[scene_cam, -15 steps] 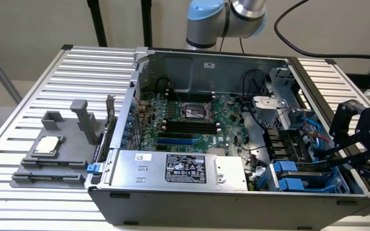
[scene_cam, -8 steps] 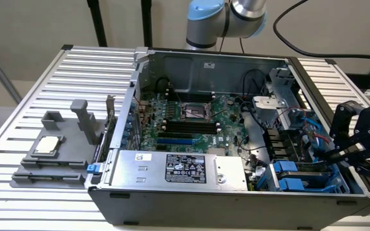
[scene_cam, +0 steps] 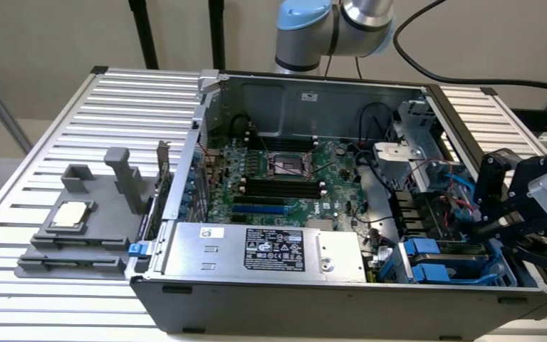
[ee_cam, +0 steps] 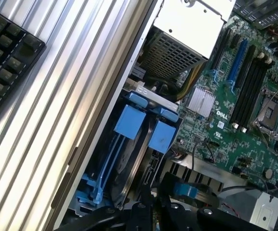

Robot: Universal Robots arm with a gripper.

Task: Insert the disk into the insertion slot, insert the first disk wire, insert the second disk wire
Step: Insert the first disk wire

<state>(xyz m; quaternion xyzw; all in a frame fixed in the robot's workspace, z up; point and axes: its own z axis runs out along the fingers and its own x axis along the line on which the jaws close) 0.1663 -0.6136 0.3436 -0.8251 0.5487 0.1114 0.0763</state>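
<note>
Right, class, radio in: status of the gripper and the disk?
Gripper shut, low by drive cage. Two blue disk carriers seated in cage. Blue connector right at gripper; grip unclear.

Ribbed metal table (scene_cam: 55,121); insertion slot (ee_cam: 105,178) of smooth blue plastic, metal

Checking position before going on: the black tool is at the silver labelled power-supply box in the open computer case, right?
No. The exterior view shows the black tool at the grey metal drive cage with blue plastic carriers in the open computer case, not at the silver labelled power-supply box.
</note>
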